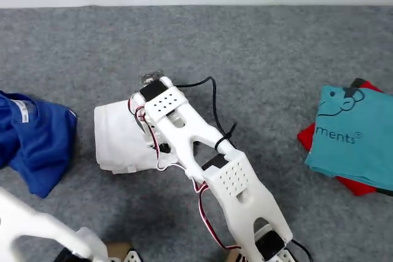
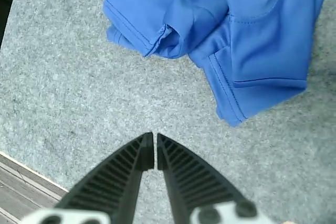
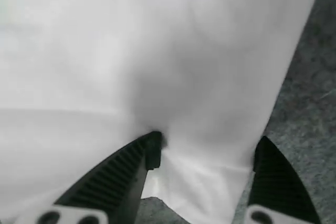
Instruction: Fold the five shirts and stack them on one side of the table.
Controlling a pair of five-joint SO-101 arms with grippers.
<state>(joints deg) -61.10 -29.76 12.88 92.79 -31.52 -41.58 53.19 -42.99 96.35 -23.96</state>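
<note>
Between the spread fingers of the right gripper [image 3: 208, 145] lies one white shirt [image 3: 157, 51], folded into a rough rectangle. The cloth runs on well ahead of the fingertips. One fingertip [image 3: 153, 144] presses into a crease in it, while the other stands at the shirt's edge, next to the gray table cover [image 1: 245, 47]. The fingers are apart and clamp nothing.

The left gripper [image 2: 155, 142] has its two fingers drawn together, nothing between them, hovering above bare gray cover. One blue shirt [image 2: 236, 35] lies crumpled and unfolded ahead of these fingertips, near but apart from them.

Far to the side of the right gripper's fingers, away from the blue shirt, one teal shirt [image 1: 353, 139] lies folded on top of one red shirt [image 1: 307, 136]. That makes five shirts counted: one white, one blue, one teal, one red, and one black whose edges show by the red.
</note>
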